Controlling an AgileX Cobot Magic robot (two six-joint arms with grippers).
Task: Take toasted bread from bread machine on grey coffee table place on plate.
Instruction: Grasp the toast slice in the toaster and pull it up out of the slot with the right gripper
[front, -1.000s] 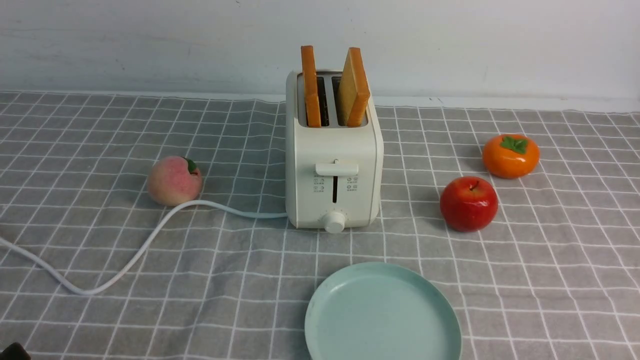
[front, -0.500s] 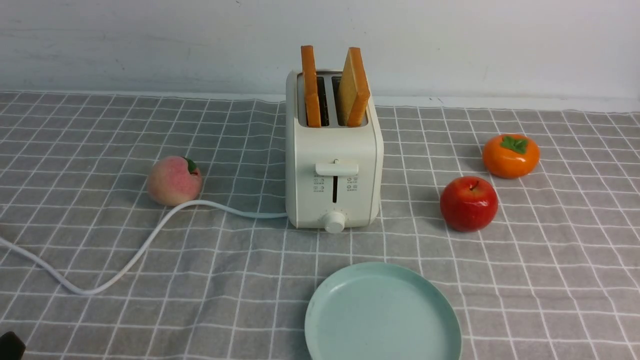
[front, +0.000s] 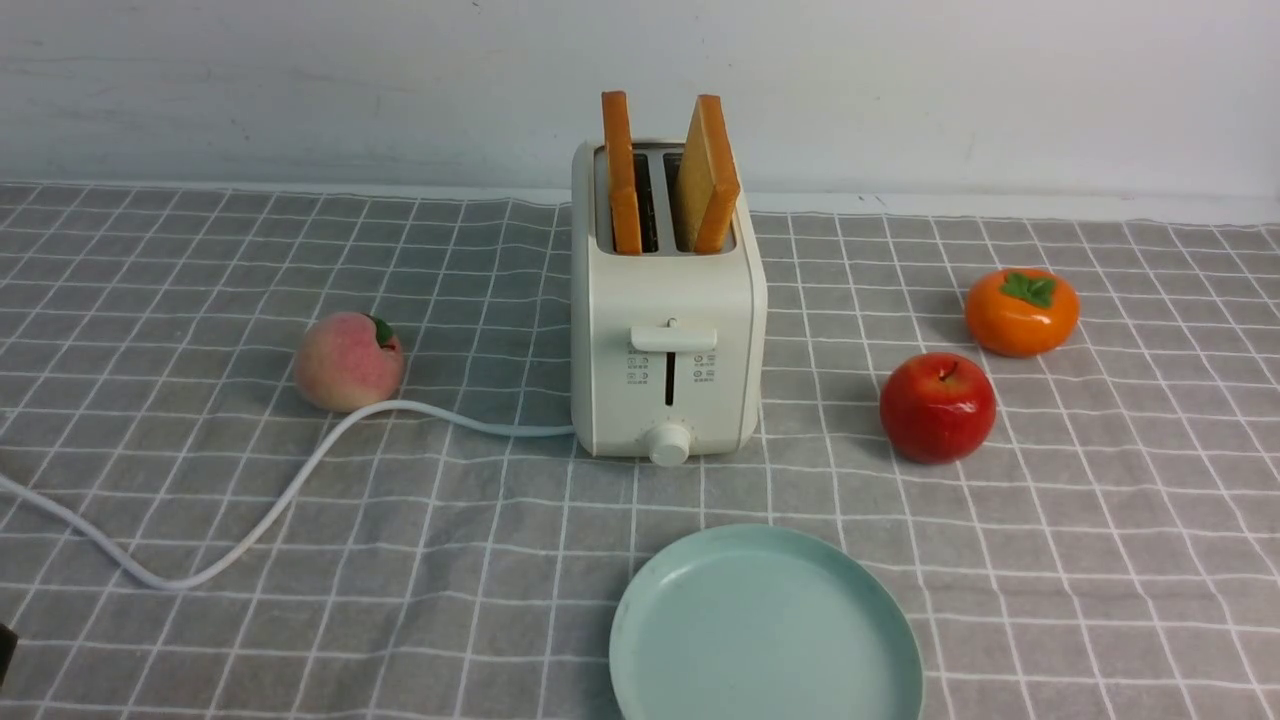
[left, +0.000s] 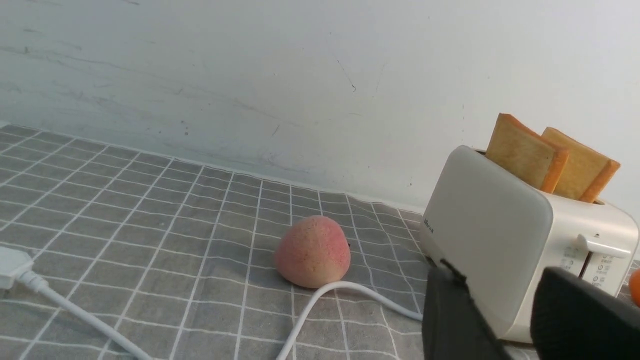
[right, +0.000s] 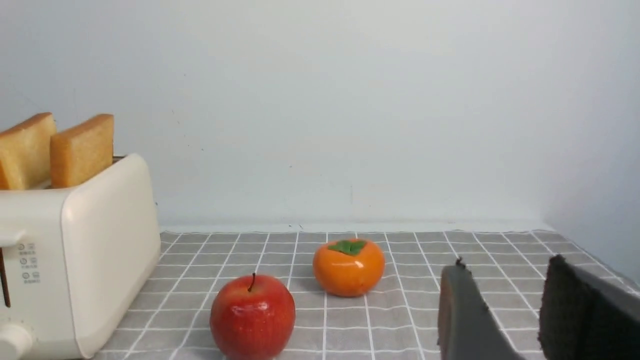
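The bread machine (front: 668, 290) stands mid-table on the grey coffee table (front: 1100, 520). Two slices of toasted bread stand upright in its slots, the left slice (front: 620, 170) and the right slice (front: 708, 170). The mint-green plate (front: 765, 630) lies empty in front of it. In the left wrist view my left gripper (left: 497, 272) is open and empty, beside the bread machine (left: 490, 225) and its slices (left: 525, 157). In the right wrist view my right gripper (right: 507, 265) is open and empty, off to the right of the bread machine (right: 105, 240).
A peach (front: 348, 360) sits left of the bread machine, touching the white cord (front: 300, 470), which runs to the left edge. A red apple (front: 937, 407) and an orange persimmon (front: 1021, 311) sit on the right. A white wall rises behind the table.
The dark part of my left arm at the front view's bottom left corner has slid up and left, almost out of frame. Nothing on the table has moved.
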